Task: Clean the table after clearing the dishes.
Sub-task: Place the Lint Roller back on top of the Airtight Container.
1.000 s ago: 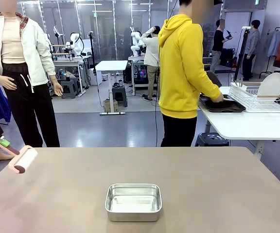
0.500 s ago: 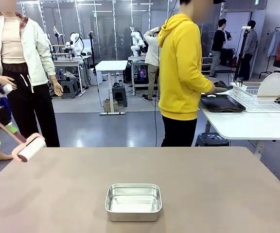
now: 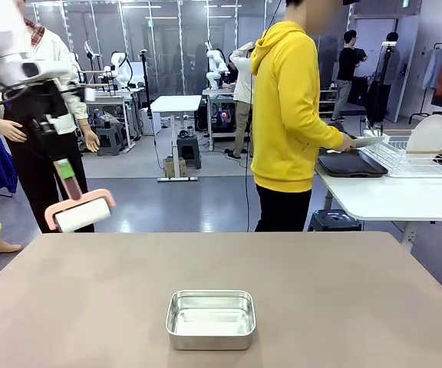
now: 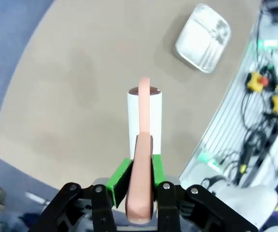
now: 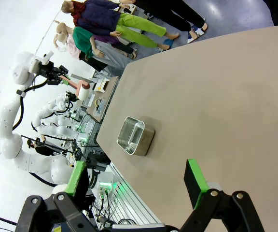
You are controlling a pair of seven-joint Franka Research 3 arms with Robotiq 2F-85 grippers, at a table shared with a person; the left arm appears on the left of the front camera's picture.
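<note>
- Left gripper (image 4: 134, 191) clamped on pink lint roller (image 3: 77, 211) handle — raised above table (image 3: 344, 307) far-left edge.
- Right gripper (image 5: 136, 186) jaws wide, empty.
- Steel pan (image 3: 210, 319) mid-table.

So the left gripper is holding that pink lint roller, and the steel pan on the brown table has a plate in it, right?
Not quite. The left gripper does hold the pink lint roller, but the steel pan on the brown table is empty; the front view shows its bare bottom.

Robotics lab, white robot arms (image 3: 215, 65) at far workbenches (image 3: 176, 103), polished floor
</note>
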